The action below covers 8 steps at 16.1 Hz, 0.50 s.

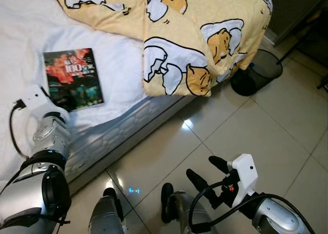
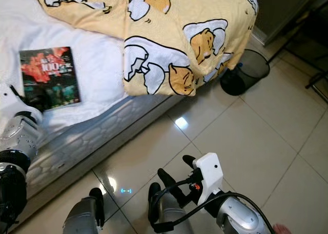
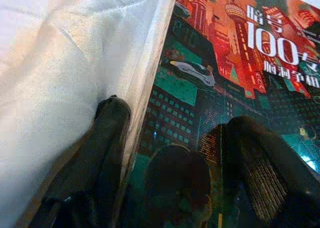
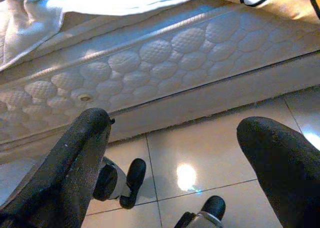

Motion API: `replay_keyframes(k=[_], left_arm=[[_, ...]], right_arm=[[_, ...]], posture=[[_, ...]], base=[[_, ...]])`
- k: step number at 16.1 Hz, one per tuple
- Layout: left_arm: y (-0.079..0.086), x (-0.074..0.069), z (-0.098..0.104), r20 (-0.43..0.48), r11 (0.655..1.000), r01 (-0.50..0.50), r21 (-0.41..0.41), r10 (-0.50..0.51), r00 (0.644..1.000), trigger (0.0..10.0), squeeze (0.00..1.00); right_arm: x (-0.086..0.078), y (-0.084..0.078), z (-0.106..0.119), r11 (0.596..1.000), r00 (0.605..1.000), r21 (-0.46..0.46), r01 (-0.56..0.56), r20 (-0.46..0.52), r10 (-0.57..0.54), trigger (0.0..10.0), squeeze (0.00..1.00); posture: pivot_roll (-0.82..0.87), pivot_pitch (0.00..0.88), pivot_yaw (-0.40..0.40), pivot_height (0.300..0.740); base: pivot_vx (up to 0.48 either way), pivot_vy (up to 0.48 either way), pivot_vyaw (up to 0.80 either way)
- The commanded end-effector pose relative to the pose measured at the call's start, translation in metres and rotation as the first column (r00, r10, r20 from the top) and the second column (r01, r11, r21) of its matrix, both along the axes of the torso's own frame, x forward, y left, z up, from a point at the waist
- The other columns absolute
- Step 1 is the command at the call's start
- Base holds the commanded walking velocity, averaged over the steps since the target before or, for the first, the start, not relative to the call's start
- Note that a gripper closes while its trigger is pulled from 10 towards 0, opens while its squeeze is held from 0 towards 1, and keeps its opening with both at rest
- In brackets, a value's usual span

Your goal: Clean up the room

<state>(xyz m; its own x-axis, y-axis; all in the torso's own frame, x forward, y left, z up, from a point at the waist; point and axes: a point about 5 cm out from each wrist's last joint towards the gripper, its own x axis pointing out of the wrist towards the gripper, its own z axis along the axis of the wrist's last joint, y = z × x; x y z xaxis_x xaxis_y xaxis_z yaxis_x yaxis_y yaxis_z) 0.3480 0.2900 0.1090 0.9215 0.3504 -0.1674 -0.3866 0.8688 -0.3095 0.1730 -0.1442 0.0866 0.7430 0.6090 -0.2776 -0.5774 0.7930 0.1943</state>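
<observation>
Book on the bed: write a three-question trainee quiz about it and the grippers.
1. True or false: the book lies on the white sheet.
2. Which gripper is at the book: A left gripper, B right gripper?
3. What black container stands on the floor beside the yellow blanket?

Key: 1 true. 2 A; its fingers straddle the book's edge, open. 3 the mesh wastebasket.

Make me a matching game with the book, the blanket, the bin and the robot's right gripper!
Things:
1. book
2. blanket
3. bin
4. right gripper

Places or looks:
A. yellow with cartoon pictures, hanging over the bed's edge
B. open, above the shiny floor tiles
C. flat on the white sheet, by the left gripper
D. black mesh, on the floor beside the bed

Pairs: 1-C, 2-A, 3-D, 4-B
</observation>
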Motion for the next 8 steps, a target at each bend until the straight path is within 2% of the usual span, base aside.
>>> replay_keyframes(k=[1,2,3,4,5,8], left_arm=[[-0.019,-0.013,-0.039,-0.148,0.995,0.056,-0.087,-0.068,0.987,10.0,0.00],[-0.022,-0.014,-0.043,-0.162,0.994,0.075,-0.077,-0.087,0.983,7.5,0.00],[-0.026,-0.015,-0.045,-0.171,0.992,0.112,-0.051,-0.119,0.978,0.0,0.00],[-0.030,-0.014,-0.046,-0.172,0.989,0.142,-0.039,-0.147,0.974,0.0,0.00],[-0.039,-0.014,-0.049,-0.187,0.978,0.209,0.009,-0.204,0.961,0.0,0.00],[-0.065,-0.025,-0.074,-0.282,0.945,0.326,0.023,-0.307,0.909,0.0,0.00]], right_arm=[[-0.005,-0.003,-0.002,1.000,1.000,0.000,0.003,-0.024,-0.003,10.0,0.00],[-0.005,-0.003,-0.002,1.000,1.000,0.000,0.002,-0.026,-0.002,10.0,0.00],[-0.004,-0.003,-0.002,1.000,1.000,-0.001,0.003,-0.026,-0.003,10.0,0.00],[-0.004,-0.003,-0.002,1.000,1.000,-0.001,0.003,-0.027,-0.003,10.0,0.00],[-0.004,-0.004,-0.003,1.000,1.000,-0.004,0.004,-0.027,-0.004,10.0,0.00],[-0.002,-0.003,-0.003,1.000,1.000,-0.006,0.009,-0.026,-0.009,10.0,0.00]], posture=[[-0.26,0.333,-0.157,0.740],[-0.26,0.332,-0.157,0.740],[-0.26,0.333,-0.158,0.740],[-0.26,0.332,-0.158,0.740],[-0.26,0.331,-0.156,0.740],[-0.26,0.330,-0.157,0.740]], base=[[0.000,0.000,0.00],[0.000,0.000,0.00],[0.000,0.000,0.00],[0.000,0.000,0.00],[0.000,0.000,0.00],[0.000,0.000,0.00]])
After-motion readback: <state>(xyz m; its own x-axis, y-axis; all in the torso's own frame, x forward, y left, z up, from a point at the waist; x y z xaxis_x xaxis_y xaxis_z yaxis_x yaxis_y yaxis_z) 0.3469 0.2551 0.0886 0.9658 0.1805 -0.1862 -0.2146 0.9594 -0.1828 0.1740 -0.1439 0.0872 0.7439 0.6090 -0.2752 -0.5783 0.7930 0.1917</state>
